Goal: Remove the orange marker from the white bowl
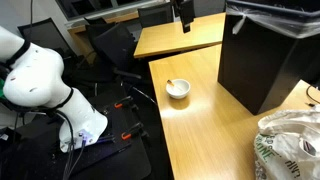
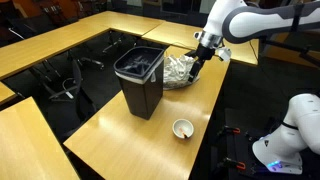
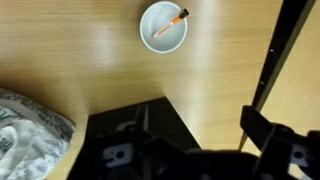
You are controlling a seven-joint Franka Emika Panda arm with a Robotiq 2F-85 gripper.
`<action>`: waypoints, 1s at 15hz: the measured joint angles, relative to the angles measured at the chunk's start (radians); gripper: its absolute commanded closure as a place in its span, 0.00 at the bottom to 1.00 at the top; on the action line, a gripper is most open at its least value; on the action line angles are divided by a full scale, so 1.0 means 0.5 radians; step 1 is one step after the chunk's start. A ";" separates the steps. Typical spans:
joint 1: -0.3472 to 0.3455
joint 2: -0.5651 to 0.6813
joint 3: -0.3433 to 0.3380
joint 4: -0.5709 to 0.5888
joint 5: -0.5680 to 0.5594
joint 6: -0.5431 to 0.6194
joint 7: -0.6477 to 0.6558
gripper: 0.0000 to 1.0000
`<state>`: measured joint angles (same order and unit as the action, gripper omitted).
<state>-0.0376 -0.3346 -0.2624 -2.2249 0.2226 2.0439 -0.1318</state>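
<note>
The white bowl [image 1: 177, 90] stands on the light wooden table [image 1: 200, 125], and the orange marker [image 1: 172, 84] lies slanted inside it. In the wrist view the bowl [image 3: 163, 27] is at the top centre, with the marker [image 3: 172, 21] leaning on its rim. The bowl also shows near the table's front edge in an exterior view [image 2: 182, 128]. My gripper [image 2: 200, 62] hangs high above the table, well away from the bowl, open and empty. Its dark fingers fill the bottom of the wrist view [image 3: 195, 150]. In an exterior view the gripper [image 1: 183, 15] is at the top.
A tall black box [image 2: 140, 80] stands on the table beside the bowl, also in an exterior view [image 1: 265, 55]. A crumpled plastic bag [image 2: 180, 68] lies behind the box and shows in the wrist view [image 3: 30, 130]. The table edge [image 1: 158, 110] drops to dark floor clutter.
</note>
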 measured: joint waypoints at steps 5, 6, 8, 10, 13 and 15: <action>0.000 0.000 0.000 0.000 0.000 0.000 0.000 0.00; 0.000 0.000 0.000 0.000 0.000 0.000 0.000 0.00; -0.006 0.000 0.006 0.000 0.000 0.000 0.000 0.00; -0.056 0.006 0.053 -0.028 -0.028 0.062 0.107 0.00; -0.125 0.089 0.173 -0.168 -0.105 0.202 0.448 0.00; -0.132 0.215 0.259 -0.250 -0.120 0.253 0.688 0.00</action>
<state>-0.1035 -0.2270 -0.1330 -2.3499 0.1624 2.1706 0.2122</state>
